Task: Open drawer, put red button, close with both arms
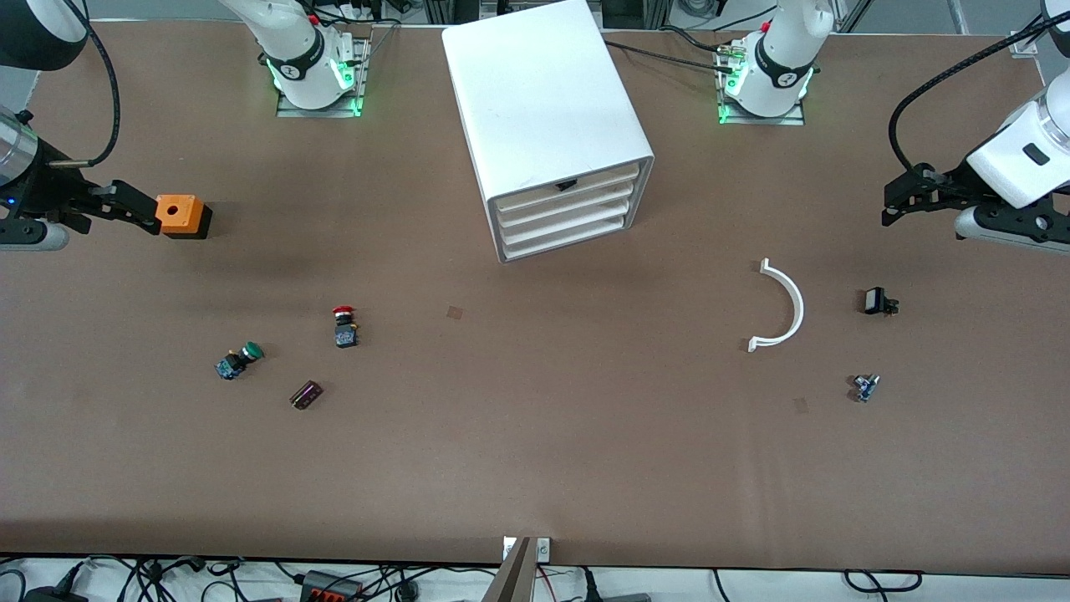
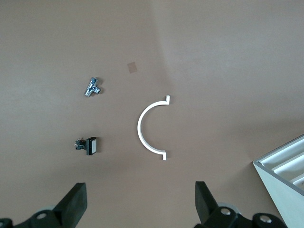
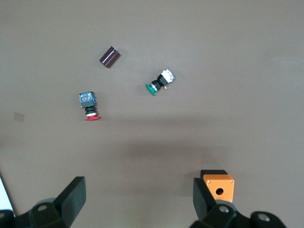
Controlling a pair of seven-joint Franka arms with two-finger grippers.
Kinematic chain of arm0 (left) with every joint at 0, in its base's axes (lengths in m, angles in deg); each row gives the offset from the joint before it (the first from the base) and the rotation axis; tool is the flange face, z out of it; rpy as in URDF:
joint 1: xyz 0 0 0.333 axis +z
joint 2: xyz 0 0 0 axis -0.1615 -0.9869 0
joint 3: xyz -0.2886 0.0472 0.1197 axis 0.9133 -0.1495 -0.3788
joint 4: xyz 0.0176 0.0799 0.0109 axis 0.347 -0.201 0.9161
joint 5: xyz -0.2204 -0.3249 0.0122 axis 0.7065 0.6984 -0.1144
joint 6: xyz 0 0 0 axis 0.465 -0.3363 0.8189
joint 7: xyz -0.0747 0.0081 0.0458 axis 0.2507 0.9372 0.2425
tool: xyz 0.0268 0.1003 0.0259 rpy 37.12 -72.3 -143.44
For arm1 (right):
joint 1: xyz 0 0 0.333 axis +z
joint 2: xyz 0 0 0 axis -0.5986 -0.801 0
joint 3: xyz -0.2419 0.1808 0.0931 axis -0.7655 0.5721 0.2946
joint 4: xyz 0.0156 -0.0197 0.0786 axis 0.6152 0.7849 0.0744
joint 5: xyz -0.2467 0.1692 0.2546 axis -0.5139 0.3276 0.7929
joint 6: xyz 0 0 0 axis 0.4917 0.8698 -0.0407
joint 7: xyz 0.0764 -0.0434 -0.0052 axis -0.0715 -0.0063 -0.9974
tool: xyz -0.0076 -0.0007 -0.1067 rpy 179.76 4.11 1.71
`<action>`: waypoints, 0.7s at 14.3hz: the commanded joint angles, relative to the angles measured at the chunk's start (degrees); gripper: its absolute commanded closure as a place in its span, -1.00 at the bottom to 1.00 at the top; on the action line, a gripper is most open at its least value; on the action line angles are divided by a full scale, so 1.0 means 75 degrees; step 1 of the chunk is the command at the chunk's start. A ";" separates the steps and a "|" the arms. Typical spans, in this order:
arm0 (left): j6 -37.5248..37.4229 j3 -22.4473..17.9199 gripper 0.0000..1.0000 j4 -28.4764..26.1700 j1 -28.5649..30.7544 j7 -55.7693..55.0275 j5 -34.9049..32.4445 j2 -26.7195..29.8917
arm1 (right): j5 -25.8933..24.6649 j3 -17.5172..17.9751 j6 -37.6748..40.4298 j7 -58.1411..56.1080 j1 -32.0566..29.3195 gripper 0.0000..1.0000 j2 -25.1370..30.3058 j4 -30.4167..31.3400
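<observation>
Front view: red-capped push button on dark body [image 1: 344, 327], nearer the camera than shut white plastic drawer cabinet [image 1: 552, 125]; left gripper [image 1: 899, 197], right gripper [image 1: 125, 209] spread, empty; green-capped twin [image 1: 239, 361] risks mistaken pick.

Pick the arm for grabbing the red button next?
Right. The right gripper hangs open over the red button's end of the table; the left gripper is open over the other end.
</observation>
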 commanded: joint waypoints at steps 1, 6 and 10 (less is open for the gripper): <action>-0.0206 -0.0059 -1.00 0.0294 0.0042 0.0147 -0.0056 -0.0144 | -0.0043 0.0031 -0.0108 -0.0031 0.0001 -1.00 0.0155 0.0158; -0.0218 -0.0024 -1.00 0.0317 0.0043 0.0112 -0.0090 -0.0156 | -0.0043 0.0031 -0.0039 -0.0031 0.0001 -1.00 0.0155 0.0123; -0.0347 -0.0024 -1.00 0.0317 0.0055 0.0054 -0.0032 -0.0156 | -0.0054 0.0043 -0.0085 0.0063 0.0060 -1.00 -0.0055 0.0076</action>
